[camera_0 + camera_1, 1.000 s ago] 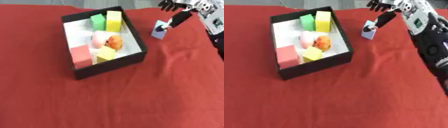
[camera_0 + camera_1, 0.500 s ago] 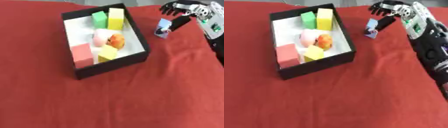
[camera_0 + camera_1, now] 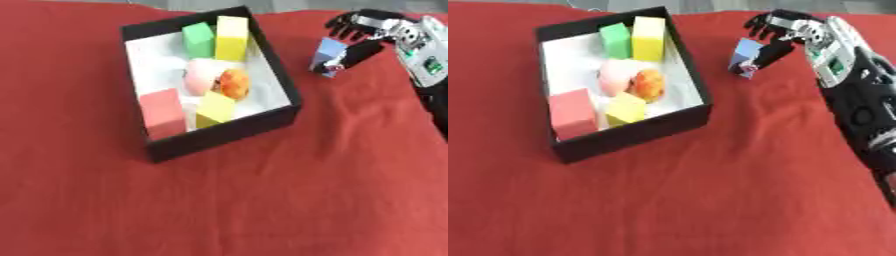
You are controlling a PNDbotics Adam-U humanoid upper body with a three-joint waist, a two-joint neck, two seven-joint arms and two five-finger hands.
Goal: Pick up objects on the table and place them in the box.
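One hand in frame, left eye view: the right hand (image 3: 367, 37) enters from the upper right, fingers and thumb open at a small blue block (image 3: 329, 52) just right of the black box (image 3: 219, 137) and apart from its wall, on the red cloth (image 3: 262, 200). Inside the box: green block (image 3: 199, 40), tall yellow block (image 3: 231, 31), pink round thing (image 3: 199, 80) touching an orange one (image 3: 234, 84), small yellow block (image 3: 214, 107), pink block (image 3: 163, 111). Right eye view: same open hand at the blue block; forearm (image 3: 859, 100) runs down the right edge. Left hand not seen.
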